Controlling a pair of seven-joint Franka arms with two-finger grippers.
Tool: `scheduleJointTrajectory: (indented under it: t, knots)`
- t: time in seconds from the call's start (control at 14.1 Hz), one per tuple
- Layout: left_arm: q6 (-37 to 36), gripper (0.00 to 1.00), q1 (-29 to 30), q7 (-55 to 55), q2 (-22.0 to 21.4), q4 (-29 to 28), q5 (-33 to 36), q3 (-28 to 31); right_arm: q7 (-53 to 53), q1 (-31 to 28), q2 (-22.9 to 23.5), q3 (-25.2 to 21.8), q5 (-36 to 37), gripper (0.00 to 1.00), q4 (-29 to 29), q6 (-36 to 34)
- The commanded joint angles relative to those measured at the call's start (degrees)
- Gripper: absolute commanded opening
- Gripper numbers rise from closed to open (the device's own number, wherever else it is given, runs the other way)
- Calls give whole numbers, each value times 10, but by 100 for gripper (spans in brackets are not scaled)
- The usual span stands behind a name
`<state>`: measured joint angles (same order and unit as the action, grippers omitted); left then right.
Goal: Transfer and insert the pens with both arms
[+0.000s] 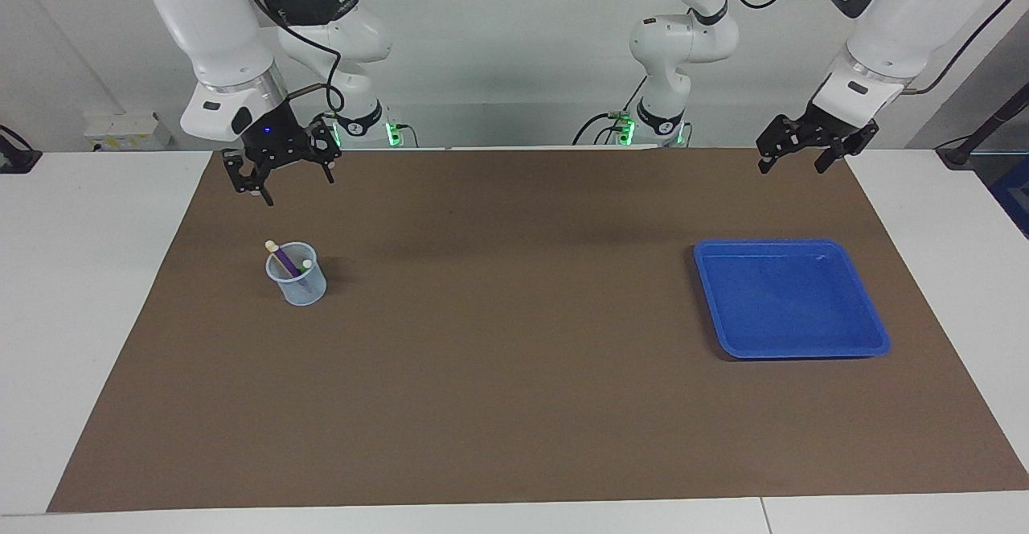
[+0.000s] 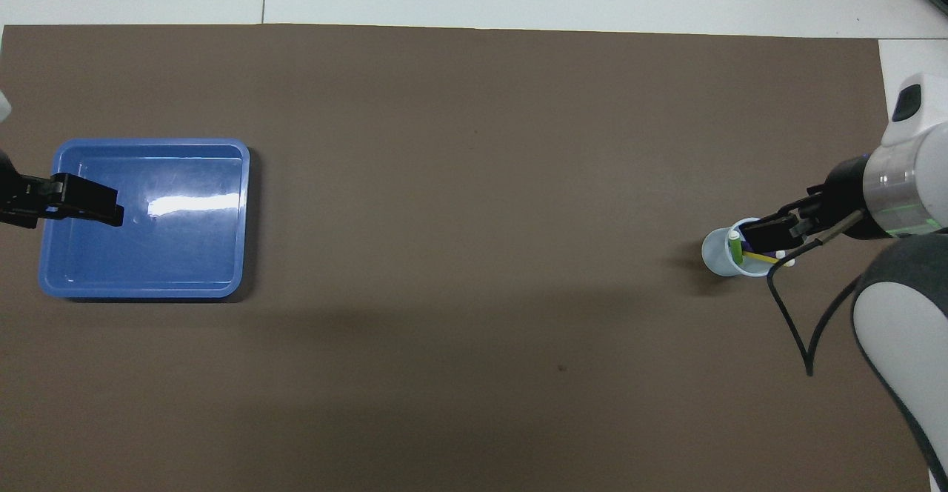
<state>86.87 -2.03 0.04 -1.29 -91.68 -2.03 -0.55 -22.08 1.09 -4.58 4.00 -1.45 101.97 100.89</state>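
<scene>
Overhead view, right claw empty, spread, hiding cup pens, left claw open.

**Where everything sits on the table**

So the mat covers most of the table. The cup stands on it toward the right arm's end, with the pens standing inside, leaning against its rim. The tray lies on the mat toward the left arm's end (well apart from the cup, roughly level with it). The right gripper hangs high above the cup; the left gripper does likewise above the tray.
</scene>
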Motion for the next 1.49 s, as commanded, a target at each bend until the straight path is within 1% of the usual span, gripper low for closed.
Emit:
scheduleJointTrajectory:
  t: [0.0,0.07,0.35,1.42]
  knots:
    - [-12,100,-2,2,6,12,-9,5,14,32,51,-17,44,100,-71,-34]
    - [-12,100,-2,2,5,12,-9,5,14,31,63,-21,49,100,-87,-41]
    - [-13,100,-2,1,5,12,-9,5,19,30,55,-34,38,100,-74,-48]
    - [-10,100,-1,1,5,13,-7,5,17,30,55,-32,38,100,-75,-45]
